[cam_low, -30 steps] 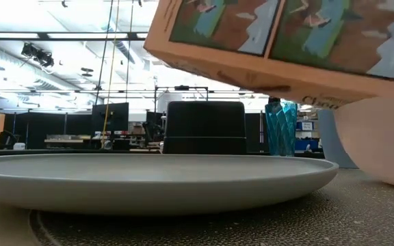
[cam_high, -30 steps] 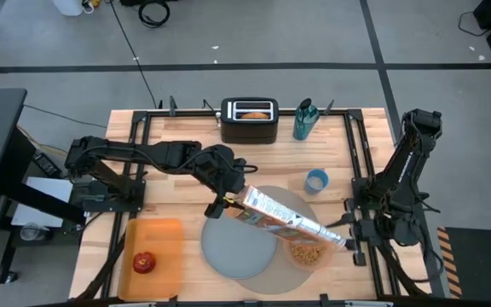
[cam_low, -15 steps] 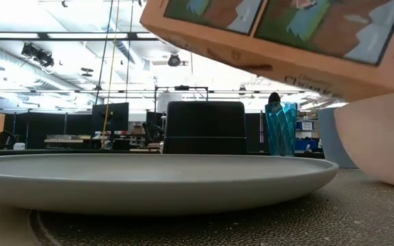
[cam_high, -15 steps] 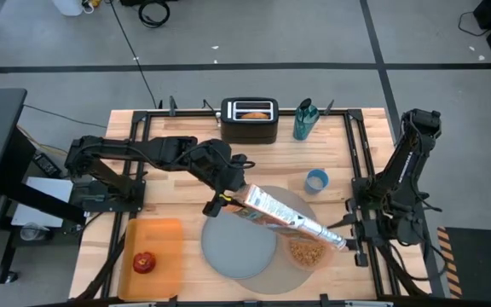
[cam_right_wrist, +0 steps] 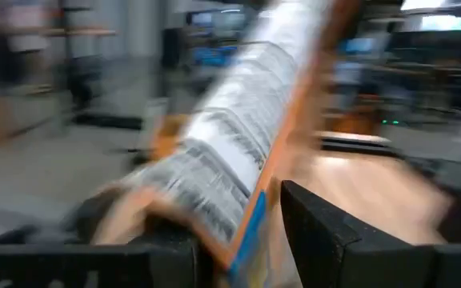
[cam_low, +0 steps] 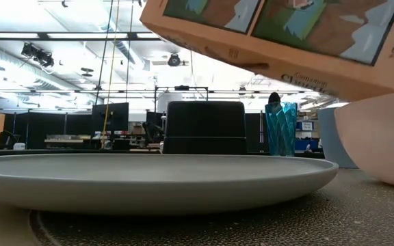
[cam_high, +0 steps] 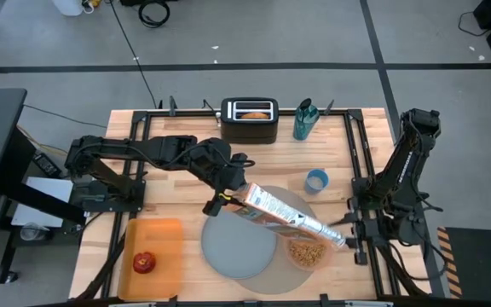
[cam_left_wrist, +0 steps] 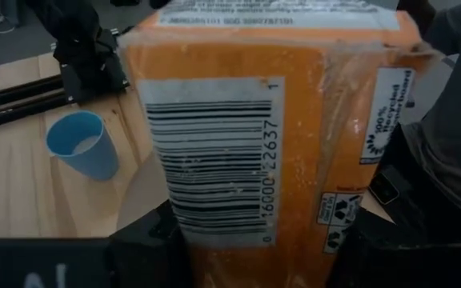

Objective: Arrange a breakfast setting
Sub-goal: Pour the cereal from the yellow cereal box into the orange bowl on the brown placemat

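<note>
The light wooden worktop carries a big round grey mat near its front edge, and both dark arms reach in over it. The left one holds a long orange cardboard cereal box above the mat. The left end effector is closed on the box's barcoded bottom end. The right end effector is partly open at the opposite, opened end, where silver liner shows.

The box's long axis runs diagonally from the left arm toward the right front corner. It tips downward, with its open end over the bowl. Compared with a second ago the box has lifted a little at the left arm's end.

The grey-blue plate lies flat on the left part of the mat. A flat orange tray sits well apart, at the front left. A black toaster stands at the back edge, with a teal bottle beside it. The translucent pink bowl, holding brown cereal, rests on the mat's right side just beside the plate. A small blue cup stands upright off the mat's back rim. A red apple lies on the tray.
</note>
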You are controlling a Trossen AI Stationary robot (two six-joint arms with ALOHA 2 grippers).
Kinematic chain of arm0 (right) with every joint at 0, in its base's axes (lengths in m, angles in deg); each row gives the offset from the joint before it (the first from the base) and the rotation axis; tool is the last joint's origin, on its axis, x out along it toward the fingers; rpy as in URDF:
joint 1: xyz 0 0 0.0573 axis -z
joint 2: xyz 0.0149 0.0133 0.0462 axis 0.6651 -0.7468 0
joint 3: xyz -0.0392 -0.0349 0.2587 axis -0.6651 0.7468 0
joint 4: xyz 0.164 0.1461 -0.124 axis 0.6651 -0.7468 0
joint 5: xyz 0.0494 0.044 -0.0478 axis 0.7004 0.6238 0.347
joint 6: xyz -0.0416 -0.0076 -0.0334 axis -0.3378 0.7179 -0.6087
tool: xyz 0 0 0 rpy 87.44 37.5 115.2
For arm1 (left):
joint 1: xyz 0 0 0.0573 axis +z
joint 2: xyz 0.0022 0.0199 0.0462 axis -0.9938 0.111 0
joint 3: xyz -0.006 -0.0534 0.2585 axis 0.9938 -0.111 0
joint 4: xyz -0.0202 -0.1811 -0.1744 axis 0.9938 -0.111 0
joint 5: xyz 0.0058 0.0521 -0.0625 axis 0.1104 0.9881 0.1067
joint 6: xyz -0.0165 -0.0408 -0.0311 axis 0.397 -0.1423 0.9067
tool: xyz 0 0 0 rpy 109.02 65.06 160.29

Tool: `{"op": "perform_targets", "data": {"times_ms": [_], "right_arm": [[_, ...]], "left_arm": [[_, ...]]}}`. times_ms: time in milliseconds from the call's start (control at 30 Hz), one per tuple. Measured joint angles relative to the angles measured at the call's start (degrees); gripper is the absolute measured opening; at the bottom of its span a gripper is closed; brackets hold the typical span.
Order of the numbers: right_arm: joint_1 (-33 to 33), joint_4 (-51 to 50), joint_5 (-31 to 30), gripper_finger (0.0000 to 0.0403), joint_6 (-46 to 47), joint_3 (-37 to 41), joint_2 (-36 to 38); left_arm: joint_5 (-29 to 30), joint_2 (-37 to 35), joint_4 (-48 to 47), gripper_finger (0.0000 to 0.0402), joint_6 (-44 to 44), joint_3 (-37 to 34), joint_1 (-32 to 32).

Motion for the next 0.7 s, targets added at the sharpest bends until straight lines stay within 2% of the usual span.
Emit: {"op": "perform_targets", "data": {"times_ms": [33,100,200,267,300,367,433,533,600,667,700], "right_arm": [[0.37,0.14,1.22,0.0141,-0.57,0.0,-0.13],[0.06,0.24,-3.67,0.0141,-0.26,0.0,0.11],[0.56,0.0,2.67,0.0139,-0.24,0.0,0.03],[0.49,-0.18,-2.61,0.0138,-0.18,0.02,0.24],[0.24,-0.63,-2.53,0.0137,0.46,0.02,0.4],[0.88,-0.3,2.53,0.0137,-0.4,0.02,0.19],[0.73,-0.22,-1.62,0.0137,-0.15,0.02,0.37],[0.82,-0.48,1.05,0.0137,-0.69,0.02,0.34],[0.55,-0.84,-2.66,0.0137,0.18,0.01,0.48],[0.71,-1.33,1.74,0.0137,0.61,0.0,0.48],[1.08,-1.38,1.44,0.0137,-0.21,0.02,0.34]], "left_arm": [[-0.04,0.0,-0.1,0.0192,-0.05,0.0,0.0],[0.0,0.0,-0.17,0.0192,0.08,0.0,-0.02],[-0.03,0.0,-0.53,0.0192,-0.01,0.0,0.0],[0.0,0.0,-0.55,0.0192,0.23,0.0,-0.02],[0.0,0.0,-0.49,0.0192,0.23,0.0,-0.02],[-0.04,0.0,-0.67,0.0192,0.13,0.0,0.0],[0.0,0.0,-0.66,0.0192,0.53,0.0,-0.02],[-0.01,0.0,-0.9,0.0192,0.65,0.0,0.0],[0.04,0.0,-1.01,0.0192,0.77,0.0,0.0],[-0.02,0.0,-1.09,0.0192,0.77,0.0,0.0],[0.01,0.0,-1.34,0.0192,0.72,0.0,0.0]]}}
